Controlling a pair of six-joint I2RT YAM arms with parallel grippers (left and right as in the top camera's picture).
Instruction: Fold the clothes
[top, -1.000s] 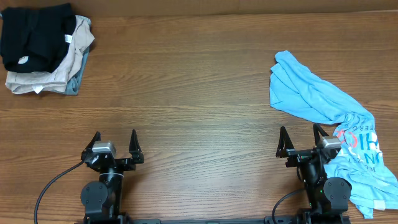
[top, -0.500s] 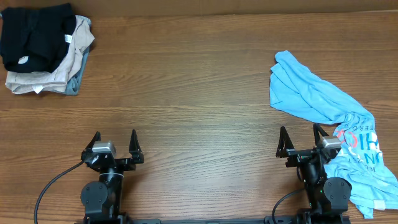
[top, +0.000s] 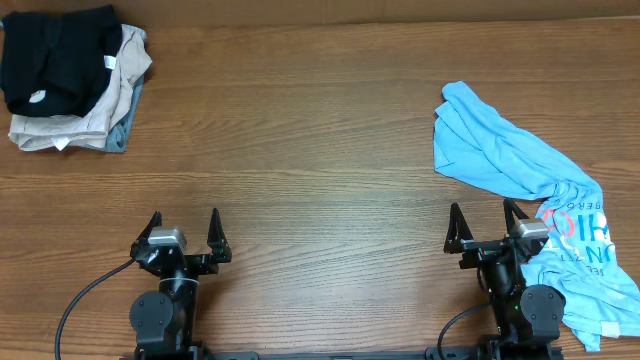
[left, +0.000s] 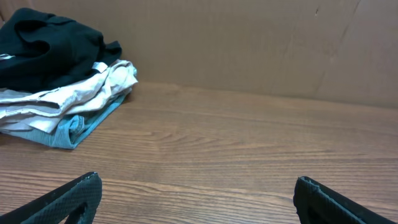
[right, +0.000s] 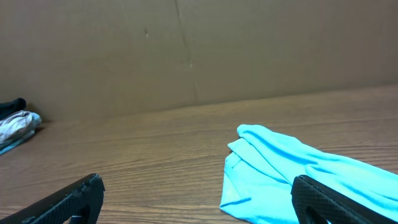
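Overhead: crumpled soft sky-blue T-shirt (top: 515, 165)

I see my left gripper (top: 185, 225) and right gripper (top: 481, 215) both spread wide and empty. The blue T-shirt (top: 510, 160) lies crumpled by the right one — stacked garments (top: 70, 75) sit far-left.

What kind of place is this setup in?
Probably a lab bench for robot laundry-folding practice: a wood-grain table walled by cardboard, a crumpled blue T-shirt, and a pile of other garments.

T-shirt (top: 500, 160) lies right; garment pile (top: 70, 90), perhaps three-deep, far left.
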